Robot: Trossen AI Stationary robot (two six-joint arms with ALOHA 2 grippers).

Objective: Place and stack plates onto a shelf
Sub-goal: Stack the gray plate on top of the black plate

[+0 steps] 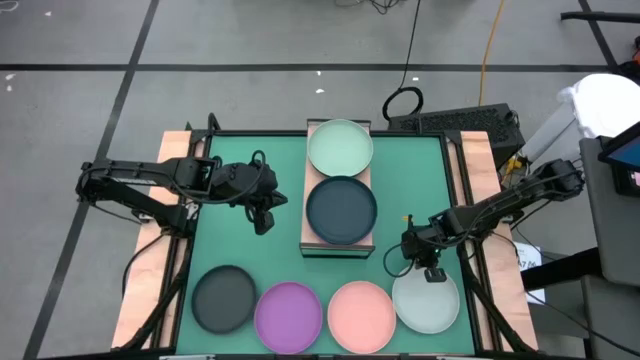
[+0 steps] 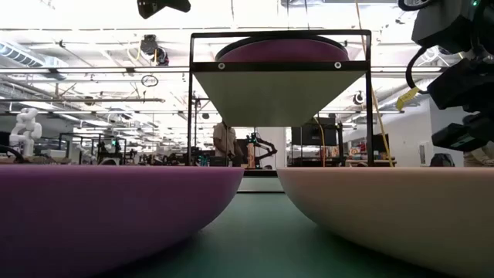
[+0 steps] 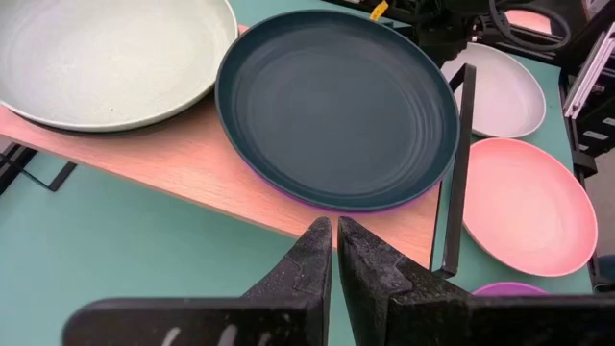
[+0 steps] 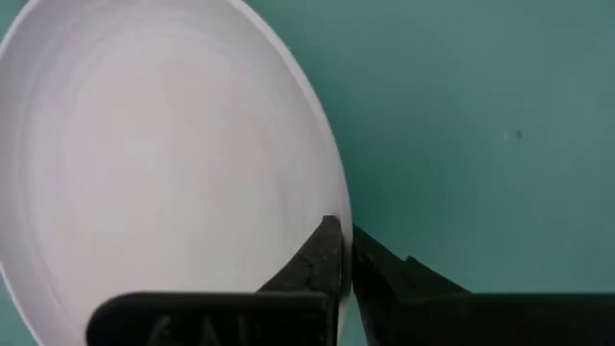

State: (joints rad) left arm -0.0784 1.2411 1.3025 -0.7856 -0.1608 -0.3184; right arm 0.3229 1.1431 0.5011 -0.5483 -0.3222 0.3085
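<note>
One whitish-blue plate (image 4: pixel 163 163) at the mat's five o'clock sits pinched at its rim by the right gripper (image 4: pixel 344 252), so we advise lifting level toward the shelf (image 1: pixel 338 245), left gripper (image 3: pixel 334 240) idling pressed together.

Six plates show fully in the high view. Two sit on the one wooden shelf (image 1: pixel 337 243) at the upper centre: one pale green plate (image 1: pixel 340 146) and one dark plate (image 1: pixel 341 209). One purple rim (image 3: pixel 288 192) peeks from under that dark plate, making seven. Four lie along the bottom of the frame: one dark grey plate (image 1: pixel 224 298), one purple plate (image 1: pixel 288 315), one pink plate (image 1: pixel 361 315), one whitish-blue plate (image 1: pixel 427 303).
</note>
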